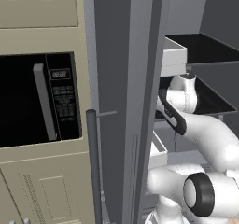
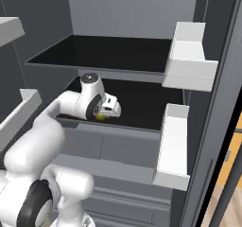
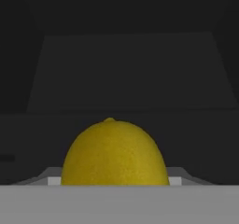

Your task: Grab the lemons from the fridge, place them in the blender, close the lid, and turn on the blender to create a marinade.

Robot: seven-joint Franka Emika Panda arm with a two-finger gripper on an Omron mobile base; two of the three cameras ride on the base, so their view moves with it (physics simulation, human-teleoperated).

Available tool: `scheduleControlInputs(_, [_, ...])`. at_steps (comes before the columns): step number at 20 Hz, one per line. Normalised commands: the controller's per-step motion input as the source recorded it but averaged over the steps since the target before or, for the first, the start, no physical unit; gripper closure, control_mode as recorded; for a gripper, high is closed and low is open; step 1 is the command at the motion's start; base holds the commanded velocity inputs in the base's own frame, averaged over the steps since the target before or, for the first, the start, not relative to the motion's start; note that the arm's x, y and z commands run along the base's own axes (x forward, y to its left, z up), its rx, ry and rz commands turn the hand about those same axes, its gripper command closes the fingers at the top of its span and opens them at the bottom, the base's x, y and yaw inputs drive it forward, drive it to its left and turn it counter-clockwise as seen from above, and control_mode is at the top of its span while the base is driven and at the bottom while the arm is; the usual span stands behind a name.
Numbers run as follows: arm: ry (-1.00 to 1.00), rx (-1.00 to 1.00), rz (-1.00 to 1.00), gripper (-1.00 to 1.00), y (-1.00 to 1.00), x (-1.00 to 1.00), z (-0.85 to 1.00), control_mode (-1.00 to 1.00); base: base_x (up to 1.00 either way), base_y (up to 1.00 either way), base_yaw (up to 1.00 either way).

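Left base view: the arm reaches past the grey door edge at frame centre into the fridge (image 1: 140, 78); the microwave (image 1: 39, 99) in the beige cabinet fills the left half. The hand itself is hidden behind the wrist at centre right.

Right base view: the gripper (image 2: 112, 109) lies low over the black shelf tray (image 2: 146, 110), left of centre, with a sliver of yellow lemon (image 2: 100, 117) just beneath it. White door bins (image 2: 189, 60) hang at right.

Hand view: the lemon sits at lower centre, its lower half cut off by the frame's bottom band.

Jaw state: the fingertips show on either side of the lemon in the hand view, but whether they are clenched on the fruit or merely flanking it cannot be told.

Risk: a round, smooth fruit may squirt from an off-centre pinch and roll deeper along the tray. A second lemon, the blender and the lid cannot be located.
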Motion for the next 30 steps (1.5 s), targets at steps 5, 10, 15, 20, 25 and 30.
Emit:
scheduleControlInputs(5, [0.01, 0.0, -0.02, 1.0, -0.75, -1.0, 0.67, -1.0, 0.0, 0.0, 0.0])
scheduleControlInputs(10, [0.08, -0.04, -0.03, 1.0, -0.22, -1.0, 0.85, -1.0, 0.0, 0.0, 0.0])
scheduleControlInputs(15, [-0.05, -0.06, 0.0, 1.0, 0.01, -0.69, 0.94, -1.0, 0.0, 0.0, 0.0])
scheduleControlInputs(20, [-0.32, -0.01, 0.0, 1.0, 0.01, -0.25, 0.57, -1.0, 0.0, 0.0, 0.0])
scheduleControlInputs(25, [-0.18, 0.0, 0.0, 1.0, 0.03, -0.02, 0.05, -1.0, 0.0, 0.0, 0.0])
scheduleControlInputs(30, [0.0, 0.0, 0.0, 1.0, 0.0, 0.0, 0.0, 1.0, -0.37, -0.01, 0.1])
